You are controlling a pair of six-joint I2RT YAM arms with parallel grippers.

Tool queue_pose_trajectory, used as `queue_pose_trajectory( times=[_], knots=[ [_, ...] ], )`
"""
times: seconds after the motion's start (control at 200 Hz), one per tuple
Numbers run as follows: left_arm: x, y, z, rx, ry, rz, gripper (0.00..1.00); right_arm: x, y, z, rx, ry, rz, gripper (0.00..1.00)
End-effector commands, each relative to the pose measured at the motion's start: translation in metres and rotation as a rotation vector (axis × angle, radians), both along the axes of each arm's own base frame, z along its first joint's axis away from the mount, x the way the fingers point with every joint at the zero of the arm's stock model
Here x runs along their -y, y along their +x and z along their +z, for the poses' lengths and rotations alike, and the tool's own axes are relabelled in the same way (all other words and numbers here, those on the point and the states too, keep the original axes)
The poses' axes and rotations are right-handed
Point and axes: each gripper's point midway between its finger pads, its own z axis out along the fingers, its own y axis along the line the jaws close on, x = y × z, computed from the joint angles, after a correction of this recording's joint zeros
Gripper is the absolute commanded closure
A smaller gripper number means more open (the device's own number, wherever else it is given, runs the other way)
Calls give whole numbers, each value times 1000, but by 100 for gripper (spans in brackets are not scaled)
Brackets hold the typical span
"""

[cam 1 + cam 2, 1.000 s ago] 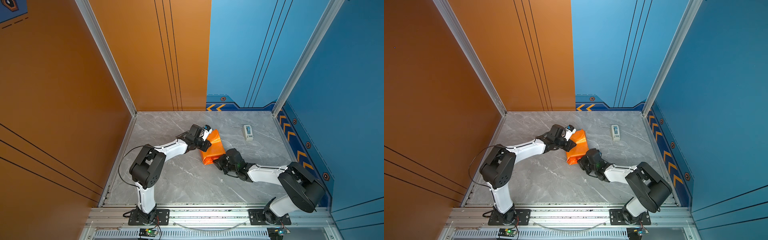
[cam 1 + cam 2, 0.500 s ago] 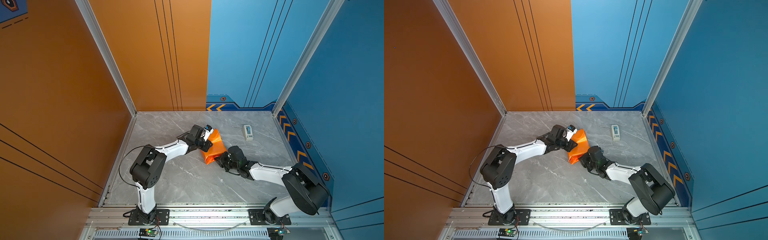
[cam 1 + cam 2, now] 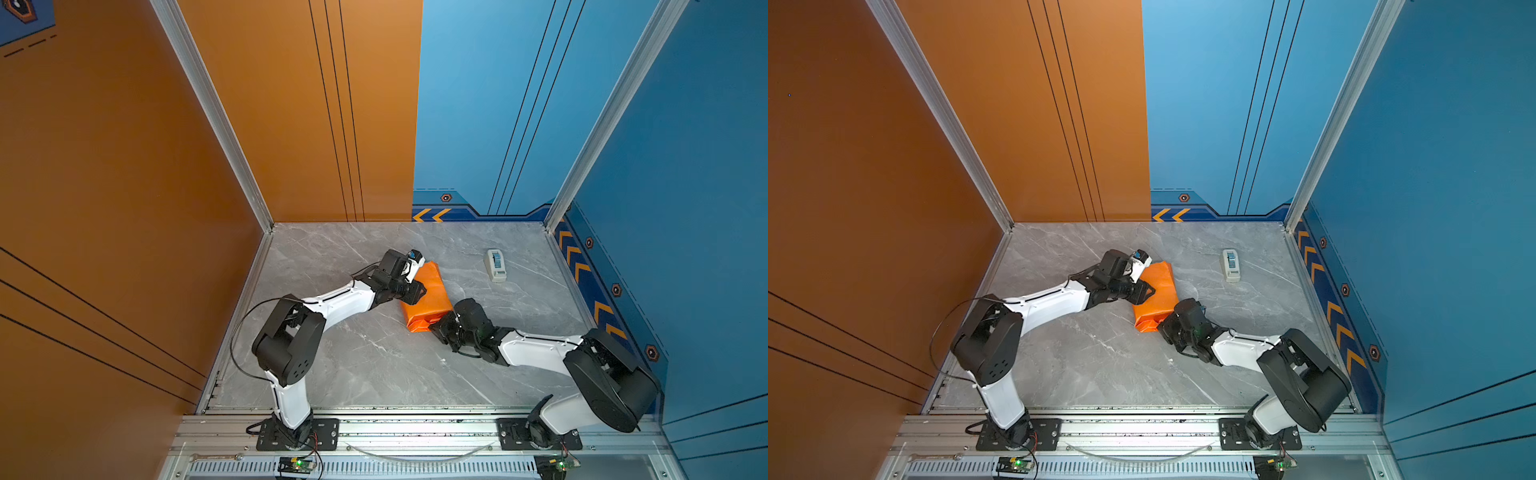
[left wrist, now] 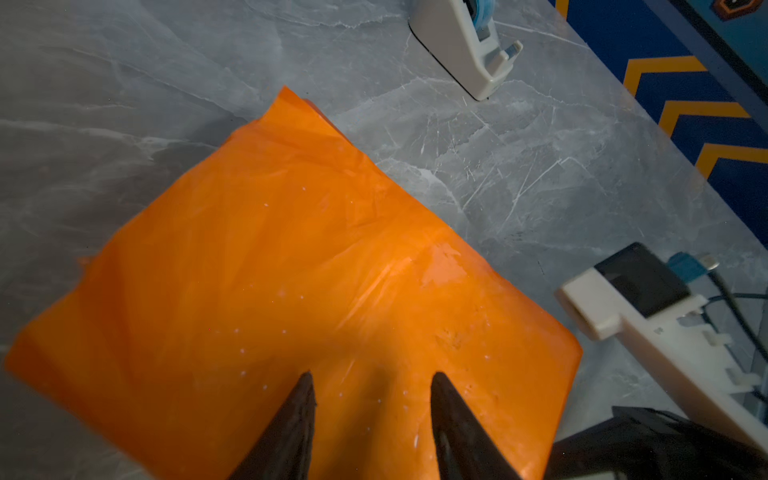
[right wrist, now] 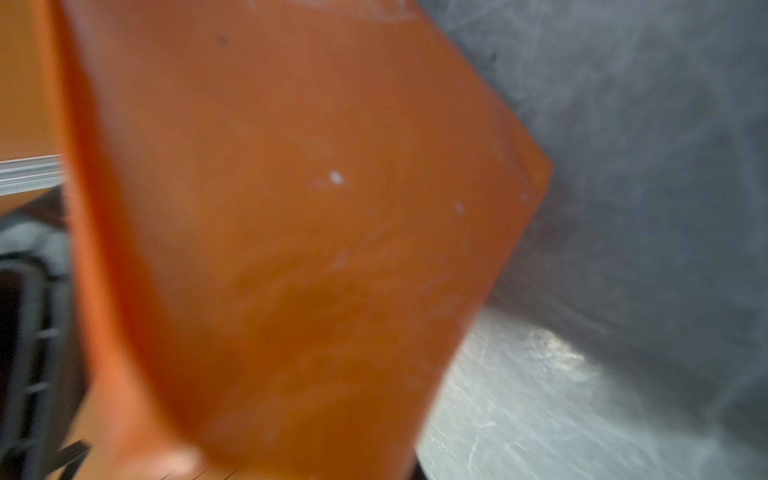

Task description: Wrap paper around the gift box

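Now | paper (image 3: 432, 299): glossy orange, creased, folded parcel | left hand (image 4: 370, 376): spread | right hand (image 3: 439, 328): pressed together

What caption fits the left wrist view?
Open left tool over glossy orange paper on grey table; white tape dispenser beyond.

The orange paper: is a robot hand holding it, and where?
The left gripper is open over the paper, holding nothing. The right gripper is shut at the paper's near end; whether it pinches the paper there is hidden.
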Motion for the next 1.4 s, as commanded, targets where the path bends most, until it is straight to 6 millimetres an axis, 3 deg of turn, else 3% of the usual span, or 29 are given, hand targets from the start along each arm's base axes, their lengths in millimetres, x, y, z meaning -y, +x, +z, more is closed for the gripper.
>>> queue_pose_trajectory(
  times=[0.0,0.095,0.29,0.461,0.621,0.716,0.951,1.397],
  knots=[
    [-20,-10,29,30,-8,99,50,4,-11,-16,-22,-49,24,100],
    [-32,-34,32,15,-33,156,49,2,-16,-21,-37,-58,43,100],
    [-53,-106,-16,-56,22,188,49,-2,-17,-27,-45,-53,58,100],
    [-73,-139,-57,-62,168,168,47,-2,-18,-27,-44,-59,65,100],
    [-78,-137,-71,-56,180,194,49,-2,-18,-29,-45,-64,74,100],
    [-69,-130,-71,-51,140,206,54,-2,-19,-30,-47,-67,76,100],
    [-47,-122,-83,-64,121,174,53,-1,-21,-31,-52,-73,84,100],
    [-35,-103,-79,-34,45,240,56,-7,-34,-36,-69,-91,132,100]
  ],
)
